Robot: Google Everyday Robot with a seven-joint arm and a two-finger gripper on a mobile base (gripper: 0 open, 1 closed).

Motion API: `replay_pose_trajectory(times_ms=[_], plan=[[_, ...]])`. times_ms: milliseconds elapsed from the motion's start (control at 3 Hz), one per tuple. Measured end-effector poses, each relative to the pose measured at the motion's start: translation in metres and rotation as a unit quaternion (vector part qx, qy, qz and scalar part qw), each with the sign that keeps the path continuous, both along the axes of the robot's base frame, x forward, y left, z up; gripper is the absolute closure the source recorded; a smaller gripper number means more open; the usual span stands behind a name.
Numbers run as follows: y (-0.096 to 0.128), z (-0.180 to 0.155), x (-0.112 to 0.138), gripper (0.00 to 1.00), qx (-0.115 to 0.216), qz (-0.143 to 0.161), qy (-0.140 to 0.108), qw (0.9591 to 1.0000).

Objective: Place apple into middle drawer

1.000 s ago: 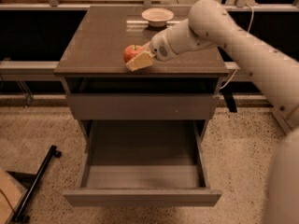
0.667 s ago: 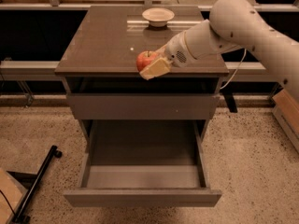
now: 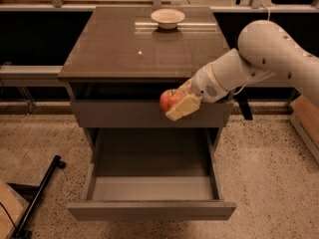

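My gripper (image 3: pixel 175 103) is shut on the small red apple (image 3: pixel 168 99) and holds it in the air in front of the cabinet's closed top front panel, just past the tabletop's front edge. One pale finger (image 3: pixel 183 107) lies across the apple's right side. The middle drawer (image 3: pixel 149 188) is pulled open below, its pale grey floor bare. The apple hangs above the drawer's back part, slightly right of its middle.
A shallow cream bowl (image 3: pixel 168 17) stands at the back of the brown cabinet top (image 3: pixel 124 49). My white arm (image 3: pixel 264 59) reaches in from the right. A black bar (image 3: pixel 37 198) lies on the speckled floor at the left. A wooden box edge (image 3: pixel 304 118) is at the right.
My gripper has carried the apple off the tabletop, forward and down past the front edge, and now holds it over the open drawer.
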State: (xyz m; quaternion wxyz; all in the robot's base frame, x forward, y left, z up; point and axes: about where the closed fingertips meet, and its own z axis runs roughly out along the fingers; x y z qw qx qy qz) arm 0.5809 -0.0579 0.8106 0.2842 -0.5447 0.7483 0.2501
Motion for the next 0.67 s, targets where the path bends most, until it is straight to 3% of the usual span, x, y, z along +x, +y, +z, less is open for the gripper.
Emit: replay_pose_trajectory(times_ms=[333,667], plan=[[0.008,-0.066,-0.028,1.00,0.052,-0.009,0.041,0.9978],[0.029,-0.130,-0.034,1.00,0.131,-0.042,0.059,0.9887]])
